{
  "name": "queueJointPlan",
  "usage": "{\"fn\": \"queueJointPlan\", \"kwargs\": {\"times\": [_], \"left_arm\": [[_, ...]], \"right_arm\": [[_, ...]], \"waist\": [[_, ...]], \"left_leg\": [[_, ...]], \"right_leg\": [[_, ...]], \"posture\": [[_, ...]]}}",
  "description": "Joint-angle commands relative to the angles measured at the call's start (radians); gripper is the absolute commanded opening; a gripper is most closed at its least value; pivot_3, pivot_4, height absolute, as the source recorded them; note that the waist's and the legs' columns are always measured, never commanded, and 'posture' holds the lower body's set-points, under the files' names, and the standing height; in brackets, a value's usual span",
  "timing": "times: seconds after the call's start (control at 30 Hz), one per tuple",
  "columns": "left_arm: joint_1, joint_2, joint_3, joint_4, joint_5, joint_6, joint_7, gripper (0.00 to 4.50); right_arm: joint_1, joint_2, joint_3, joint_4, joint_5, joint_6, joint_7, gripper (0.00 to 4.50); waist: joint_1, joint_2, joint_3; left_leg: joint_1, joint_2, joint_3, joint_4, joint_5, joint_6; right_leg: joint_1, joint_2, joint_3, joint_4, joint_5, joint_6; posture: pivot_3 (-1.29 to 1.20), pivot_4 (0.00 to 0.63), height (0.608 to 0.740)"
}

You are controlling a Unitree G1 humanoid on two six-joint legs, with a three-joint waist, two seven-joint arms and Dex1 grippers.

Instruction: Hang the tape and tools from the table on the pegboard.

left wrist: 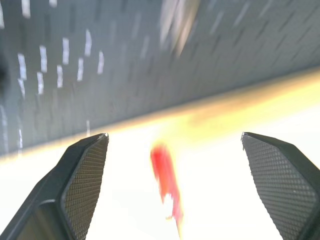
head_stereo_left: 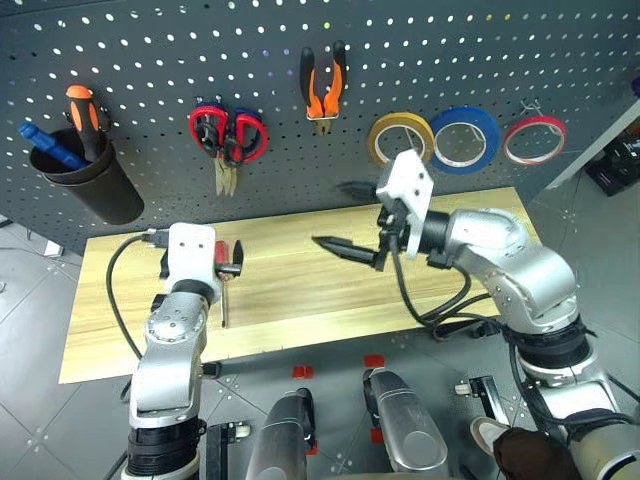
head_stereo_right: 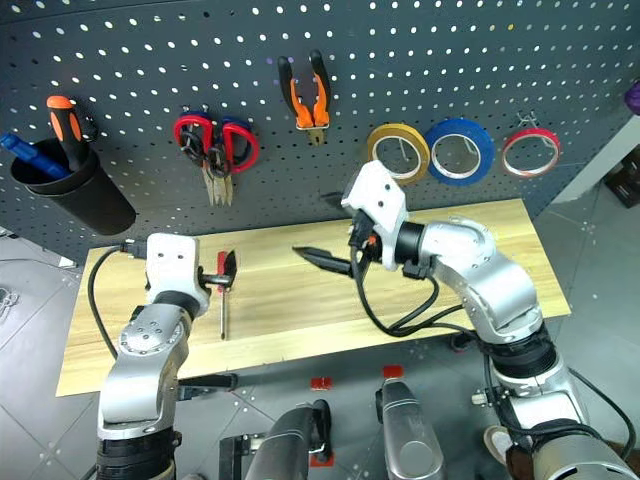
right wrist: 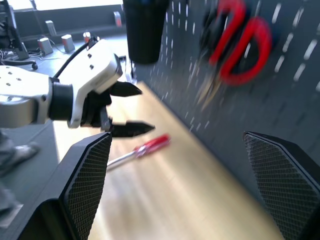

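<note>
L gripper (head_stereo_right: 226, 270) low over the worktop (head_stereo_right: 300, 300), forearm coming up from the near edge, wrist pointing fwd toward the pegboard (head_stereo_right: 300, 40), roughly level. Jaws wide open, nothing in them. Red-handled screwdriver (head_stereo_right: 223, 296) lies flat on the worktop right at/under the L jaws, handle between the two fingertips, shaft running back toward the near edge; can't tell if a tip touches it.

R gripper (head_stereo_right: 333, 230) higher, above worktop centre. R arm reaches in from the right, elbow bent, wrist turned so jaws point leftward toward the L gripper. Jaws wide open, empty, well apart from the screwdriver.

On the pegboard, beyond both jaws: pliers (head_stereo_right: 305, 90) up-left of the R jaws, blue tape (head_stereo_right: 459, 150) to their right between yellow roll (head_stereo_right: 398, 152) and red roll (head_stereo_right: 530, 150). Red scissors (head_stereo_right: 215, 145) above and beyond the L jaws. Black cup (head_stereo_right: 75, 190) far left w/ orange-handled screwdriver (head_stereo_right: 65, 125).
</note>
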Motion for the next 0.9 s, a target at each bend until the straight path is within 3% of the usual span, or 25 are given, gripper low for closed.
{"fn": "queueJointPlan", "kwargs": {"times": [0.03,0.17,0.4,0.6,0.7,0.9], "left_arm": [[-0.049,0.034,0.079,0.106,-0.067,0.082,-0.041,4.45],[-0.142,0.087,0.096,0.315,-0.112,0.089,-0.089,4.45],[-0.296,0.136,0.084,0.686,-0.125,-0.006,-0.109,4.45],[-0.384,0.149,0.069,0.85,-0.131,-0.036,-0.123,4.45],[-0.397,0.159,0.064,0.874,-0.133,-0.033,-0.126,3.83],[-0.379,0.175,0.058,0.842,-0.148,-0.016,-0.143,1.91]], "right_arm": [[-0.031,0.077,0.016,-0.061,0.057,0.196,-0.092,4.5],[-0.079,0.139,0.036,-0.037,0.053,0.293,-0.14,4.5],[-0.157,0.146,0.054,0.012,0.041,0.315,-0.127,4.5],[-0.191,0.146,0.048,0.036,0.046,0.321,-0.127,4.5],[-0.196,0.141,0.048,0.038,0.06,0.334,-0.112,4.5],[-0.184,0.071,0.098,-0.007,0.058,0.203,0.024,4.5]], "waist": [[-0.002,-0.001,0.001],[-0.004,-0.001,0.003],[-0.004,-0.002,0.006],[-0.01,-0.002,0.007],[-0.011,-0.002,0.007],[-0.011,-0.002,0.007]], "left_leg": [[0.0,0.0,0.0,0.0,0.0,0.0],[0.0,0.0,0.0,0.0,0.0,0.0],[0.0,0.0,0.0,0.0,0.0,0.0],[0.0,0.0,0.0,0.0,0.0,0.0],[0.0,0.0,0.0,0.0,0.0,0.0],[0.0,0.0,0.0,-0.001,0.0,0.0]], "right_leg": [[0.0,0.0,0.0,0.0,0.0,0.0],[0.0,0.0,0.0,0.0,0.0,0.0],[-0.001,0.0,-0.001,-0.001,0.0,0.0],[-0.001,0.0,-0.001,-0.001,0.0,0.0],[-0.001,0.0,0.0,-0.001,0.0,0.0],[-0.002,0.0,0.0,-0.001,0.0,0.0]], "posture": [[-0.33,0.379,0.74],[-0.34,0.393,0.74],[-0.34,0.402,0.74],[-0.35,0.401,0.74],[-0.35,0.397,0.74],[-0.35,0.387,0.74]]}}
